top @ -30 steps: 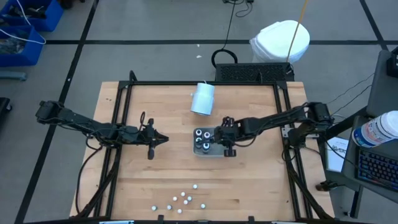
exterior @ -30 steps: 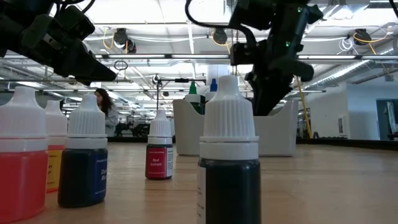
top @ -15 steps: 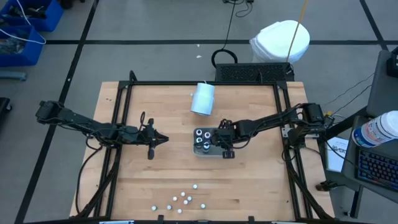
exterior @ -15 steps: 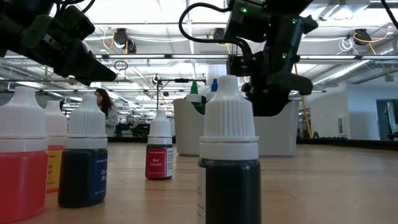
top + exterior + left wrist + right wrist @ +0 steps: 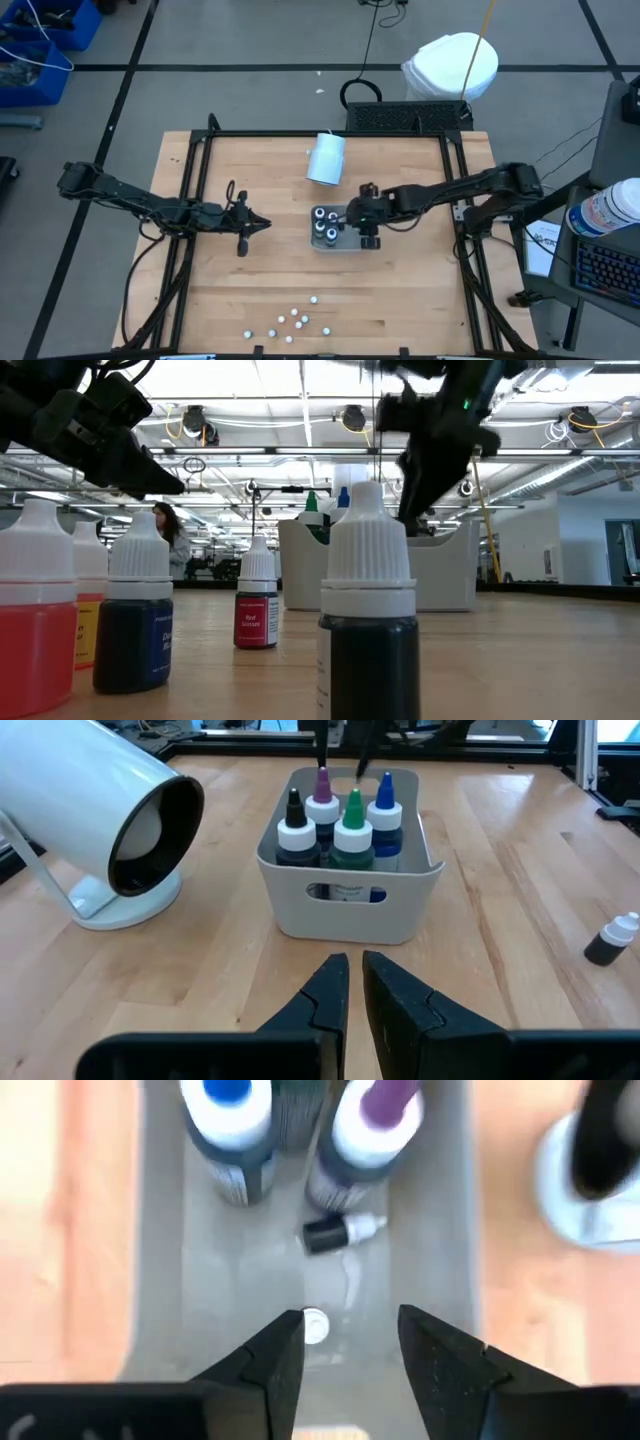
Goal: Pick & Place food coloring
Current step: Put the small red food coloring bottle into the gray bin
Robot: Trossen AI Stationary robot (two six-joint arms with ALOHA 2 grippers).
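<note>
In the pale grey rectangular plastic tray at mid-table stand four larger bottles with black, purple, green and blue tips; on its floor lie one small dark food coloring bottle on its side and one more white cap nearer the right gripper, whose fingers are spread above it. Nine white-capped bottles cluster near the table's front edge. One pale blue-white cylinder lies behind the tray. The left gripper, fingers pressed together, waits left of the tray. A second ago the right gripper was narrower and lower; it has since widened.
</note>
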